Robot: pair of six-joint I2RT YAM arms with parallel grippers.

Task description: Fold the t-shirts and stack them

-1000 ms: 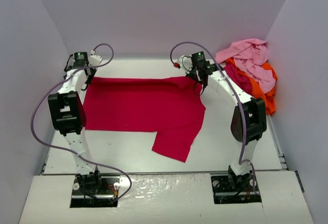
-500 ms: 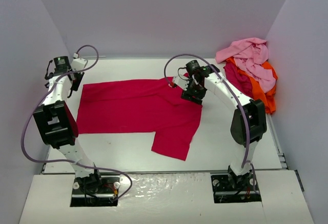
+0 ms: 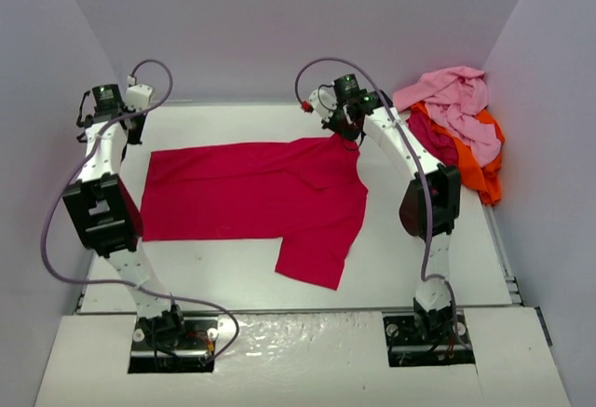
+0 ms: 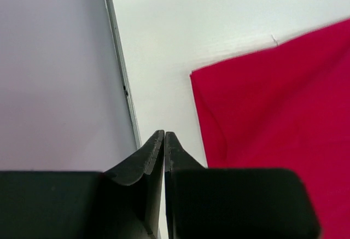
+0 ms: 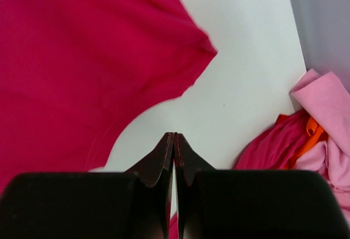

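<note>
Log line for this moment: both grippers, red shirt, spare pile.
crimson t-shirt: folded in half lengthwise | left gripper: shut, empty, beside its far-left corner | right gripper: shut, empty, by far-right corner | other t-shirts: heaped far right

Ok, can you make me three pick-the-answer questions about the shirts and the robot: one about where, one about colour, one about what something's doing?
1. Where is the shirt pile? A) far right corner B) near left corner C) the middle
2. What colour tops it? A) blue B) light pink C) green
3. The left tool is: A) wide open B) holding a shirt C) shut, empty

Answers: 1 A, it is heaped at the back right. 2 B, the light pink shirt lies uppermost. 3 C, its fingers meet with nothing between, beside the red shirt.
</note>
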